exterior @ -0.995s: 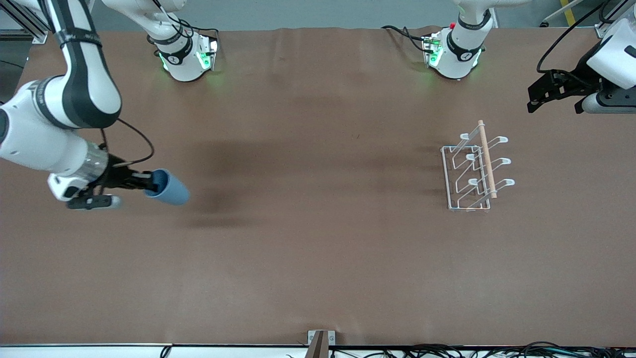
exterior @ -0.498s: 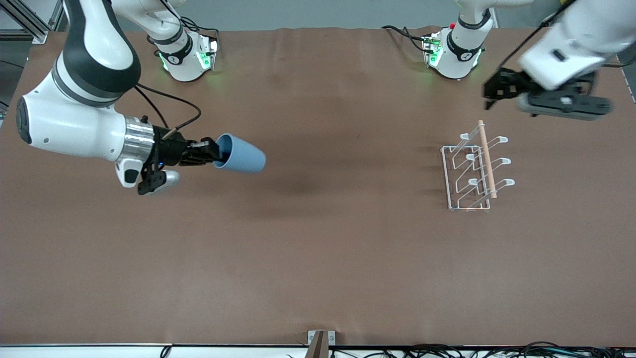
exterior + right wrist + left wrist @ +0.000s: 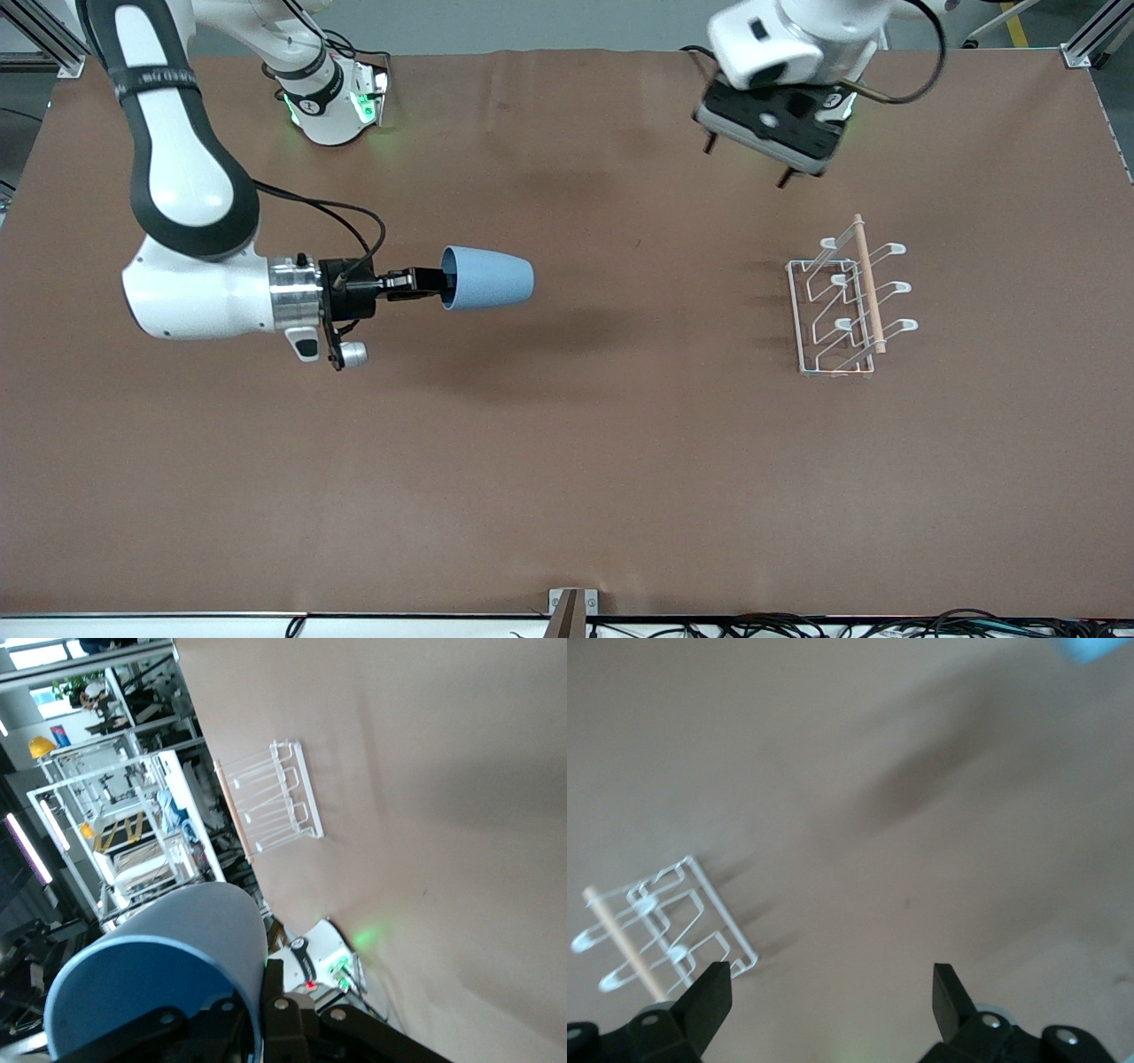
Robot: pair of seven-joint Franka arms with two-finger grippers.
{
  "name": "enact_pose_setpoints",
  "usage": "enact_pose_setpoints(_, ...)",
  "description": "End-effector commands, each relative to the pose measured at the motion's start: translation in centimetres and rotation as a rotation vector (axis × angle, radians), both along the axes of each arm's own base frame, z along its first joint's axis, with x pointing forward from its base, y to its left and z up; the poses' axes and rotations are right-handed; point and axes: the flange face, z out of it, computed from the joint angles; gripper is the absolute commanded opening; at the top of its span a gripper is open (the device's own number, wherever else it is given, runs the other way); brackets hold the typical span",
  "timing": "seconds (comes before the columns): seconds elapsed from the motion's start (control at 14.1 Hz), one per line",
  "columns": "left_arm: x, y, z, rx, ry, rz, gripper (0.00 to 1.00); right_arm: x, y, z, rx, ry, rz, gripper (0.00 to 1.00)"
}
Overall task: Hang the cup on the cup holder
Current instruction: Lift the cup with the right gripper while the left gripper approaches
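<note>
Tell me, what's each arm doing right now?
Right tool shut on cup, carried sideways above table. Left tool open, empty, up near its base. Cup holder bare, path clear.

Even, bright overhead light. In the front view the cup (image 3: 487, 278) throws a soft shadow on the table (image 3: 567, 461) toward five o'clock. The left wrist view is smeared, probably motion blur; the cup holder (image 3: 660, 935) looks fuzzy.
</note>
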Motion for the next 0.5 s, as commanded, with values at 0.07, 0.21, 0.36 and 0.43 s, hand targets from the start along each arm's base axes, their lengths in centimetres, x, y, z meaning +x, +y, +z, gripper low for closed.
enact_pose_setpoints(0.07, 1.4, -6.2, -1.9, -0.053, 0.000, -0.097, 1.00, -1.1, 0.8, 1.5, 0.111, 0.079, 0.091, 0.00)
enact_pose_setpoints(0.21, 1.7, -9.5, -3.1, -0.097, -0.061, -0.127, 1.00, -0.7, 1.1, -1.0, 0.198, 0.159, 0.092, 0.00)
enact_pose_setpoints(0.36, 1.5, -11.5, -3.0, -0.145, -0.104, -0.146, 1.00, 0.0, 1.8, -2.3, 0.266, 0.190, 0.054, 0.03)
enact_pose_setpoints(0.43, 1.1, -12.2, -2.5, -0.162, -0.120, -0.155, 1.00, 0.1, 1.8, -2.4, 0.268, 0.190, 0.052, 0.03)
